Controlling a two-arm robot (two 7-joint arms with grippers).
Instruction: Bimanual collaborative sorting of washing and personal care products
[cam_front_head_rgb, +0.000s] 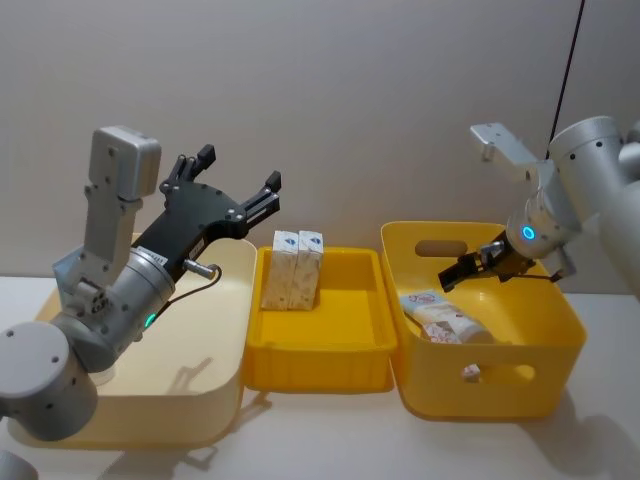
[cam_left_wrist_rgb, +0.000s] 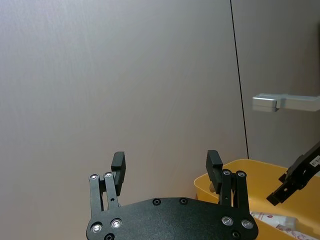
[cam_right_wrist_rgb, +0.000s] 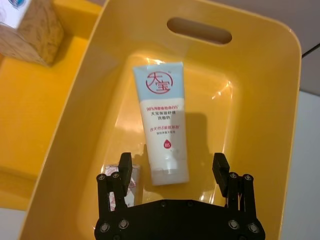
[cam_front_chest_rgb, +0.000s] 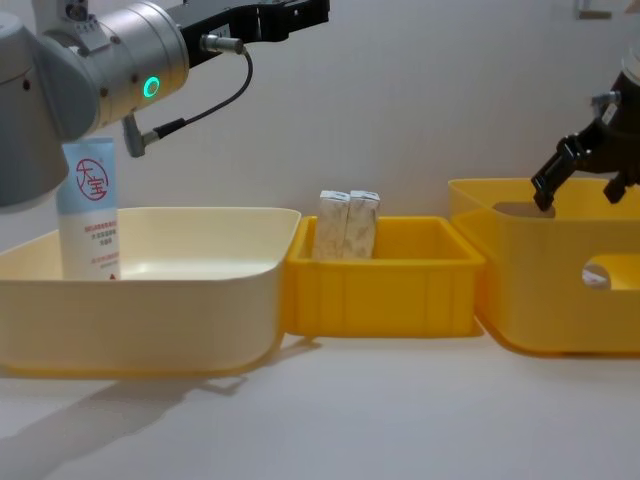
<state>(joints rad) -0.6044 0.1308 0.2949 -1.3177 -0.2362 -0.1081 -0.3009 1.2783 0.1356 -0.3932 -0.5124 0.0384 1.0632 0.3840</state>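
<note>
While both grippers hang open and empty, the products sit in three tubs.

Nearest, the cream tub (cam_front_chest_rgb: 150, 290) holds one squeeze tube (cam_front_chest_rgb: 88, 215) upright at its left end, with the left gripper (cam_front_head_rgb: 232, 190) raised above it, fingers spread. Beyond, two speckled cartons (cam_front_head_rgb: 291, 270) stand side by side in the shallow yellow tray (cam_front_head_rgb: 320, 345). Over the deep yellow tub (cam_right_wrist_rgb: 260, 100), the right gripper (cam_right_wrist_rgb: 172, 167) hovers with fingers apart above a lying tube (cam_right_wrist_rgb: 161, 122).
</note>
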